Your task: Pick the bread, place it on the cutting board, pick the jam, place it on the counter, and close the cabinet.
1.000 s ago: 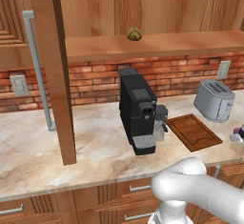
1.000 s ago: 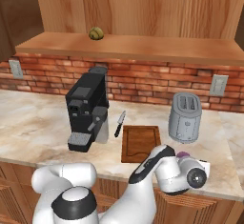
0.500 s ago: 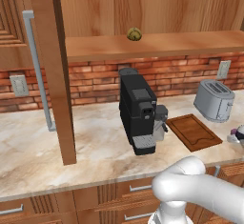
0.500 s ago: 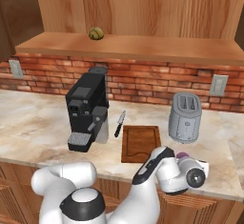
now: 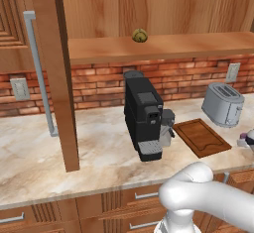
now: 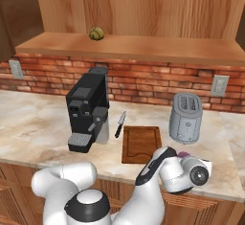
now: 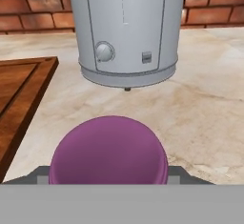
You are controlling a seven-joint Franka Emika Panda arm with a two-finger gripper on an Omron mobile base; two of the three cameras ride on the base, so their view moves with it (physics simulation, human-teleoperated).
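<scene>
1. Red brick wall (image 6: 143,83) runs behind the long beige marble-patterned desk (image 5: 104,147), and wooden drawers (image 5: 74,212) sit below its pale edge.
2. Above the bricks, the reddish-brown wooden wall cabinet (image 5: 163,9) is open; its door (image 5: 62,68) stands out toward the near side on the left, with a long vertical silver bar handle (image 5: 39,73).
3. On the cabinet shelf (image 6: 139,49) lies the small round yellowish-brown bread (image 6: 96,33), alone and well apart from the other things.
4. On the desk, a black coffee machine (image 6: 87,111) stands at the left, and a grey metal toaster (image 6: 186,118) stands at the right.
5. Between them lies the flat dark brown wooden cutting board (image 6: 141,143). A small knife with a black handle (image 6: 119,124) lies just beside its far left corner.
6. The small squat purple jam jar (image 7: 108,154) is near the front edge of the desk, right of the cutting board and on the near side of the toaster.
7. The end effector (image 6: 184,158) is low at the jam, by the near right corner of the board. In the hand view the jar sits between the fingers, but I cannot tell if they are clenched on it or released.
</scene>
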